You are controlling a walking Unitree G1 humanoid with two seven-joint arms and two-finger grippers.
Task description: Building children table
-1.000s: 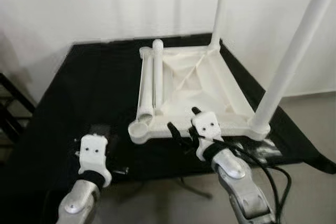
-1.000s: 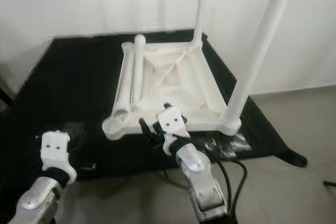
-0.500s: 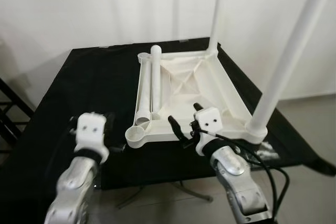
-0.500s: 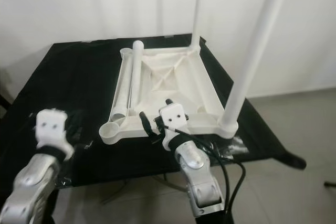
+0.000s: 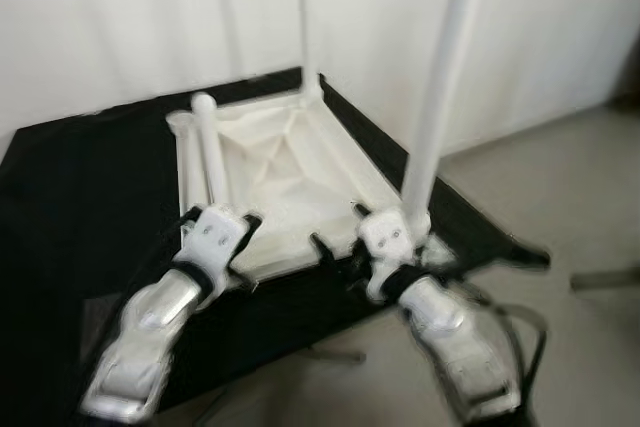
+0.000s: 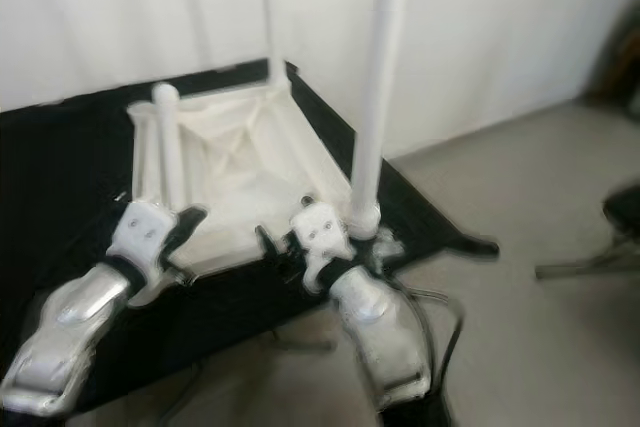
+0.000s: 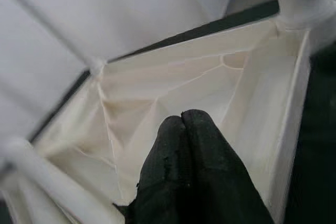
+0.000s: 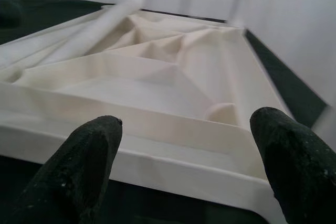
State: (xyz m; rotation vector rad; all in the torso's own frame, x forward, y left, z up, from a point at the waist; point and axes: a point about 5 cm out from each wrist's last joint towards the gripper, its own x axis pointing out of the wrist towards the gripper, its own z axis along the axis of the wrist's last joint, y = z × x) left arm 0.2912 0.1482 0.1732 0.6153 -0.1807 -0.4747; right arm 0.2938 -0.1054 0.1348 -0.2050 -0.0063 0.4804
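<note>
Black cloth (image 5: 90,197) (white-walled room) bears upturned tabletop (image 5: 290,182).

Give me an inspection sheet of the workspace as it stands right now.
Surface: black cloth-covered table, bare at the robot's left.
Job's things: upside-down white plastic tabletop; two white legs upright, near and far; two loose white legs lying along the left rim.
Clutter: crumpled clear plastic by the tabletop's near-right corner.
Grippers: left gripper shut, over the tabletop's near-left edge; right gripper open, facing the near rim.
Cables: black cables by the right arm.
Surroundings: white wall, grey floor.
</note>
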